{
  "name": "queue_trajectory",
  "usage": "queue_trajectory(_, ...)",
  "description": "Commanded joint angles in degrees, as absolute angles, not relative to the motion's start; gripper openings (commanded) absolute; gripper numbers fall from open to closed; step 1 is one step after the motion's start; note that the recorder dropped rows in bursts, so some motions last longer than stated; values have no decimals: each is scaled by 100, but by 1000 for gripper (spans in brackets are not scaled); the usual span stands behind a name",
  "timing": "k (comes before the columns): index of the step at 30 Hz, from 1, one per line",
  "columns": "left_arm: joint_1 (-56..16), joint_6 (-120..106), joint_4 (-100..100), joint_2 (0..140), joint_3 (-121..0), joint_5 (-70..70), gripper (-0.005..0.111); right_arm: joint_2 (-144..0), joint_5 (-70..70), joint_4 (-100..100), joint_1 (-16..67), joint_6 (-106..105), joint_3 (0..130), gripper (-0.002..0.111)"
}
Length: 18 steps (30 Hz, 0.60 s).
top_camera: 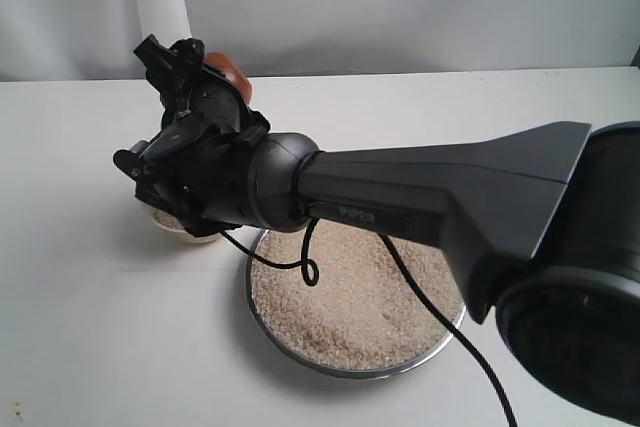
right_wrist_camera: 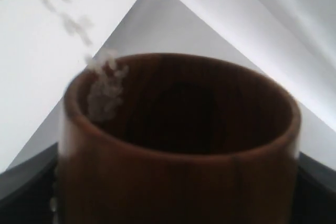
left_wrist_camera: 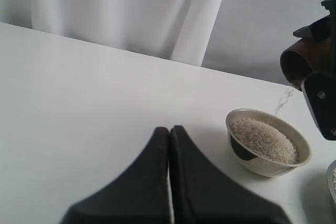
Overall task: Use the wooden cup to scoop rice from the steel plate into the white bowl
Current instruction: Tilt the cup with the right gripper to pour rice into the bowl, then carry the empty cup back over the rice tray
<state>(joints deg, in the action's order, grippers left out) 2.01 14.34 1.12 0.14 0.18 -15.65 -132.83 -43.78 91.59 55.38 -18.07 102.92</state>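
Fingers of the right gripper stand wide, clamped on the tilted wooden cup. The left gripper has its fingers pressed together, holding nothing. Only the right wrist view shows rice grains at the cup's lip; only the left wrist view shows the white bowl heaped. Exterior view: the bowl is at 10 o'clock of the steel plate, the cup at 1 o'clock of the bowl.

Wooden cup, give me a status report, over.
Right gripper clamped wide on wooden cup, tipped, grains at rim. Left gripper shut, empty. White bowl holds rice; nothing blocking.
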Motion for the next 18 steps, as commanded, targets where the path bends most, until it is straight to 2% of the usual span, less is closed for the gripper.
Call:
queue_trajectory(1, 174, 1456, 102, 0, 0, -1529, 0, -13240, -4157, 9387, 5639, -2038, 10344, 0)
queue_trajectory(8, 174, 1456, 102, 0, 0, -1529, 0, -13240, -4439, 8973, 5653, -1521, 10344, 0)
queue_trajectory(14, 174, 1456, 102, 0, 0, -1529, 0, -13034, -4745, 7420, 5643, -990, 10344, 0)
queue_trajectory(18, 174, 1456, 102, 0, 0, -1529, 0, -12281, -4998, 5575, 5421, -1744, 10344, 0)
